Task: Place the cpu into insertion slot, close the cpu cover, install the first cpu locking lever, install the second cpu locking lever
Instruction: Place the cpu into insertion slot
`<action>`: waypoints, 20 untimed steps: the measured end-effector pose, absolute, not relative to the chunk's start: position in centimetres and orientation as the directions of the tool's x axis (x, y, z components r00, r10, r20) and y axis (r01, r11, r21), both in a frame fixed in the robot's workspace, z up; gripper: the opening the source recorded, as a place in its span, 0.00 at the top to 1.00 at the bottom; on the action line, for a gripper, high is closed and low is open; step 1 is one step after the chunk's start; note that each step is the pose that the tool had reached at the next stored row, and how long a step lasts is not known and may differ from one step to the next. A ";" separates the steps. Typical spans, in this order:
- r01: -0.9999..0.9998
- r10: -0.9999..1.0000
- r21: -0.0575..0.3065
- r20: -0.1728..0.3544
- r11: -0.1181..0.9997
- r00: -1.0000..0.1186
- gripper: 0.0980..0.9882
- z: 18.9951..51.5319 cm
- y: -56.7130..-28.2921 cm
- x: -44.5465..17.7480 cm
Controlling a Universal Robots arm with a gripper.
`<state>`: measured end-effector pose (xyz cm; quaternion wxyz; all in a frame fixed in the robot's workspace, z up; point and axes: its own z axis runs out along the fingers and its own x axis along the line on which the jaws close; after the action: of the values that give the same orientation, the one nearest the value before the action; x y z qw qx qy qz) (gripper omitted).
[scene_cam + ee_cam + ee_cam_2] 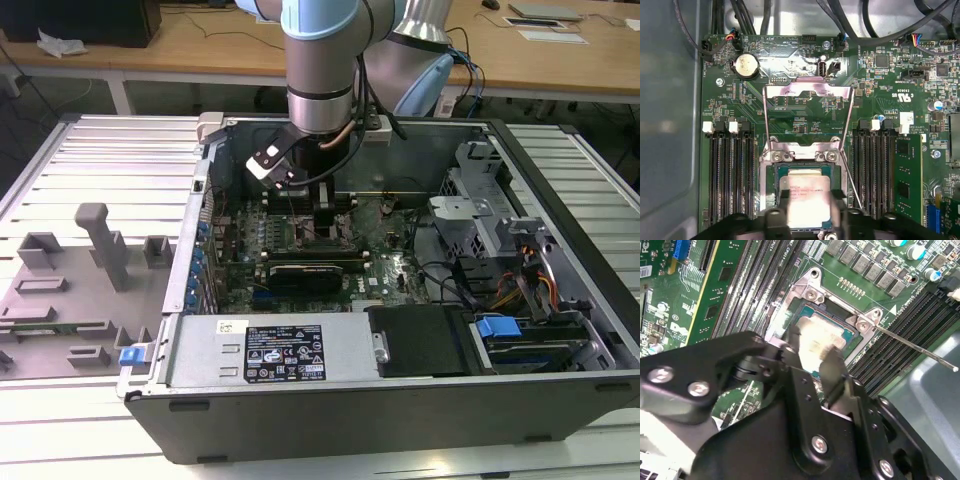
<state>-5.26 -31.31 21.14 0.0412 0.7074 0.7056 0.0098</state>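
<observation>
**Exterior view.** An open computer case [560, 330] lies on the slatted tabletop [100, 150]. The arm reaches straight down into it, with the pincer [325, 228] low over the green board [390, 255].

**Second wrist view.** The pincer [812, 352] hangs over the slot [812, 295]. Its fingers [832, 367] hang partly open over the pale cpu [815, 335], not pinching it. One locking lever [915, 350] is a thin rod standing free, angled away from the slot's corner and not hooked down.

**First wrist view.** The cpu [805, 195] lies flat, metal top up, within the slot's [774, 172] outline and beneath the pincer's [807, 225] fingers. Whether it is fully seated or just above the contacts cannot be told. The chip is nearly square, its slightly longer side parallel to the memory slots [730, 175] and its edges square with the slot's rim. The cover [807, 90] is swung open, away from the slot toward the coin cell [746, 65]. A lever [852, 187] runs unlatched beside the slot.

**Progress, as judged.** The first step is in hand, at or near its end. The cover is not yet closed and neither lever is locked.
</observation>
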 end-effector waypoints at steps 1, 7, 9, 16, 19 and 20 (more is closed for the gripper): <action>0.997 0.999 0.072 -0.044 -0.001 0.004 0.72 21.1 -31.3 -5.3; 0.997 0.999 0.073 -0.038 -0.002 0.004 0.99 21.1 -31.3 -5.3; 0.997 1.000 0.074 -0.023 -0.003 0.004 0.99 21.1 -31.3 -5.3; 0.997 1.000 0.074 -0.010 -0.003 0.004 0.99 20.8 -31.3 -5.3; 0.997 1.000 0.074 -0.010 -0.004 0.004 0.99 20.5 -31.3 -5.3; 0.997 1.000 0.074 -0.010 -0.003 0.004 0.99 20.5 -31.3 -5.3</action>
<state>-5.27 -31.32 20.50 0.0296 0.7080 0.7053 0.0224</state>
